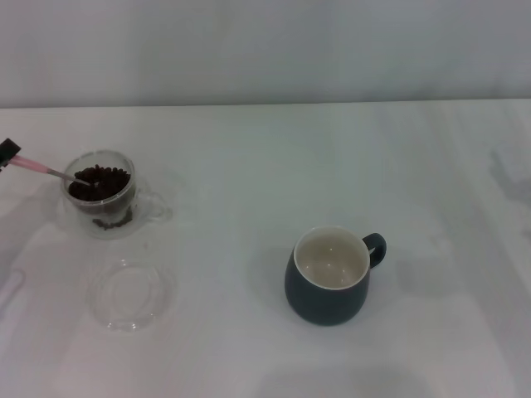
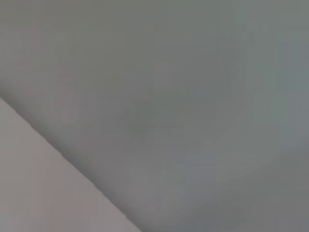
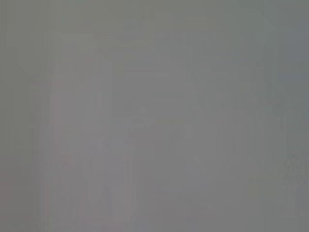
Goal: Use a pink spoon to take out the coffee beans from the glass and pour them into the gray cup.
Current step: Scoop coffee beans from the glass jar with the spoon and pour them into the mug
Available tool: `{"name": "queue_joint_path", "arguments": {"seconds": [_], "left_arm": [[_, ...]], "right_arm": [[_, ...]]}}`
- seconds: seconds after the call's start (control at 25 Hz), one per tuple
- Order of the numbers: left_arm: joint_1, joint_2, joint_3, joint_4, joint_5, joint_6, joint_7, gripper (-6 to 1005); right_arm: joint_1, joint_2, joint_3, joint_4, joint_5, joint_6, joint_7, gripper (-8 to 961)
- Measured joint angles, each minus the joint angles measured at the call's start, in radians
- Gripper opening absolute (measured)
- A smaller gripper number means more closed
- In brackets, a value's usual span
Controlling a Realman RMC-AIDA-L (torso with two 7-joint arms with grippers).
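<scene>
Left end effector [image 1: 8, 154] gripping pink spoon [image 1: 46, 169], silver bowl in bean-filled glass [image 1: 101, 192]

The left gripper [image 1: 7, 153] is cut off by the head view's left edge, its fingers closed on the spoon handle, the pink spoon [image 1: 41, 168] has its bowl buried among the coffee beans [image 1: 99, 182], and both wrist views show only featureless grey.

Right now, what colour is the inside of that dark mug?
Off-white; the gray cup is dark blue-gray outside. The head view shows it best.
</scene>
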Motion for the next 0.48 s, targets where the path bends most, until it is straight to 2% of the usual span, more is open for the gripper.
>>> {"name": "queue_joint_path", "arguments": {"seconds": [0.48], "left_arm": [[0.013, -0.003, 0.000, -0.011, -0.057, 0.011, -0.011, 137]], "right_arm": [[0.003, 0.000, 0.000, -0.005, 0.003, 0.006, 0.000, 876]]}}
